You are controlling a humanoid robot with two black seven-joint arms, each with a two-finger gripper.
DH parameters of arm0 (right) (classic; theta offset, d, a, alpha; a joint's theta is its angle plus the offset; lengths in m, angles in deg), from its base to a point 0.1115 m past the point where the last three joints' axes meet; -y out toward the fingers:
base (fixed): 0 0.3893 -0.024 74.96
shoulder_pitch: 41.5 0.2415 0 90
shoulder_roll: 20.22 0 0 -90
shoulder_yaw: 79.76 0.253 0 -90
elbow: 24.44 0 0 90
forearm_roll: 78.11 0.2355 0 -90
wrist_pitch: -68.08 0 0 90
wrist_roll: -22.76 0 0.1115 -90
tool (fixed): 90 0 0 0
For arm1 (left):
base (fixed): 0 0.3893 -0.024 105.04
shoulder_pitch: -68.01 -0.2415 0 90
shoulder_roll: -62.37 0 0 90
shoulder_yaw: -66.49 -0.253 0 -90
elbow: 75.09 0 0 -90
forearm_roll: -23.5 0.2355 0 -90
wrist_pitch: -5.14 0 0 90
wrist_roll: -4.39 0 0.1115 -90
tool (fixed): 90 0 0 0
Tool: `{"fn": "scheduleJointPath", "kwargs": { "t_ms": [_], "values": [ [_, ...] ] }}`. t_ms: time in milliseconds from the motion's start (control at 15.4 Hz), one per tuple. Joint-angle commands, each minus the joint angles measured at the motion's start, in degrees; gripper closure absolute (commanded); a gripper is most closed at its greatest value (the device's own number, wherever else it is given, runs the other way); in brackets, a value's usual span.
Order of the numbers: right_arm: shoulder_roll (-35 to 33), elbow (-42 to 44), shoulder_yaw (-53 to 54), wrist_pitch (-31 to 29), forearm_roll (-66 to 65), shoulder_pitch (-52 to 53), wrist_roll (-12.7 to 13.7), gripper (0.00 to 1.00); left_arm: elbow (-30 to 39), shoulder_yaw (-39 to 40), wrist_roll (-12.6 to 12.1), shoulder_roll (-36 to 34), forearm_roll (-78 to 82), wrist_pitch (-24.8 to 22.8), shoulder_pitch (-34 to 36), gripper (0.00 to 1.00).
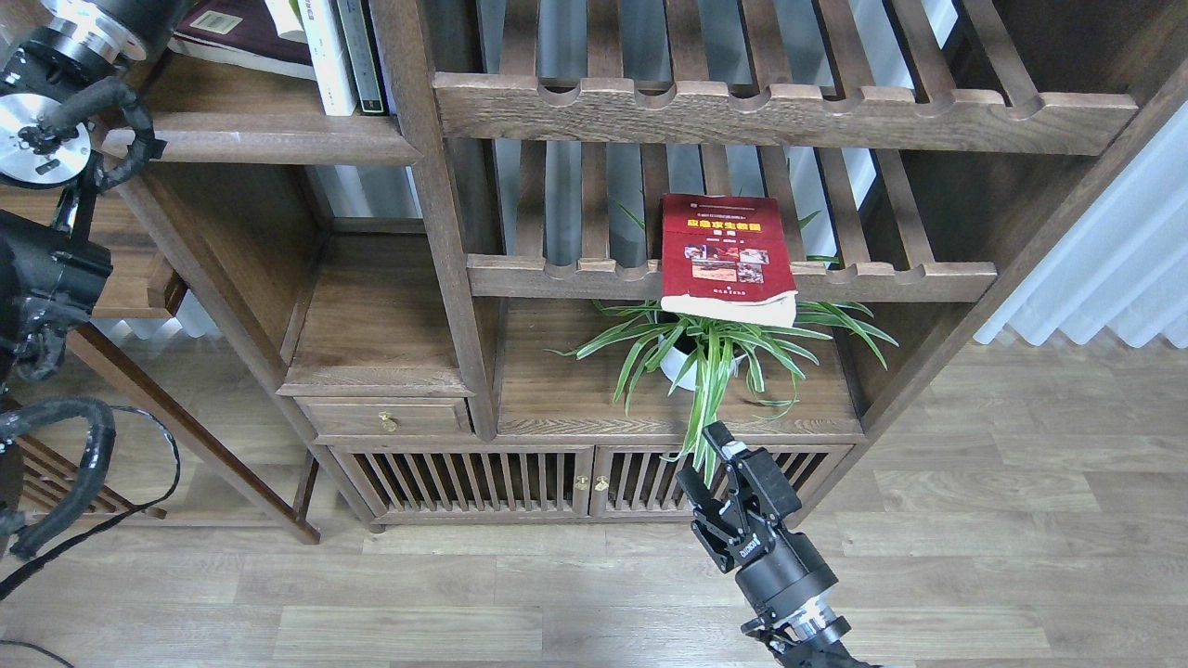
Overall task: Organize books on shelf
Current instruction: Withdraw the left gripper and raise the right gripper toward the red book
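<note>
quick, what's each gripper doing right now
Left: gripper out of view, only the arm shows at the left edge.
Right gripper: open, holding nothing, low in front of the plant.

A home living room — dark wooden bookcase (445, 241), potted spider plant (715, 357), curtain (1104, 269), wood-plank floor (974, 557).

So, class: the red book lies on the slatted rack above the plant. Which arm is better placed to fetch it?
Probably the right: the right gripper is open, just below the red book. The left arm is far off at the frame's edge, its gripper unseen.
</note>
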State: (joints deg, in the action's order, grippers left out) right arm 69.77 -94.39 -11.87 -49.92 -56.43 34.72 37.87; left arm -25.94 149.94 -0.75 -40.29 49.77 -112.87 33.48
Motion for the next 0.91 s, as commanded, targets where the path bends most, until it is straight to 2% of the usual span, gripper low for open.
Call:
{"fn": "scheduleJointPath", "kwargs": {
  "t_ms": [0, 130, 195, 260, 519, 649, 844],
  "values": [
    [0.0, 0.0, 0.0, 0.0, -0.1, 0.1, 0.0, 0.02, 5.9, 0.9, 0.0, -0.3, -0.1, 0.0, -6.0, 0.02],
    [0.0, -0.1, -0.1, 0.0, 0.0, 0.1, 0.0, 0.02, 12.3, 5.3, 0.0, -1.4, -0.3, 0.0, -12.5, 0.0],
    [0.0, -0.3, -0.2, 0.0, 0.0, 0.1, 0.0, 0.02, 17.7, 6.4, -0.2, -1.7, -2.1, 0.0, -16.8, 0.0],
    [0.0, -0.3, -0.3, 0.0, -0.1, 0.1, 0.0, 0.02, 20.2, 6.5, -0.4, -1.7, -4.1, 0.0, -19.8, 0.0],
    [0.0, -0.4, -1.8, 0.0, -0.1, 0.4, 0.0, 0.02, 24.1, 5.6, -1.8, -1.8, -7.1, 0.0, -32.9, 0.0],
    [0.0, -0.3, -1.9, 0.0, 0.0, 0.8, 0.0, 0.02, 24.6, 5.1, -2.6, -1.3, -8.0, 0.0, -36.3, 0.0],
    [0.0, -0.3, -2.7, 0.0, -0.1, 0.8, -0.1, 0.02, 25.9, 0.3, -2.6, -0.9, -8.7, 0.0, -40.4, 0.0]
  ]
}}
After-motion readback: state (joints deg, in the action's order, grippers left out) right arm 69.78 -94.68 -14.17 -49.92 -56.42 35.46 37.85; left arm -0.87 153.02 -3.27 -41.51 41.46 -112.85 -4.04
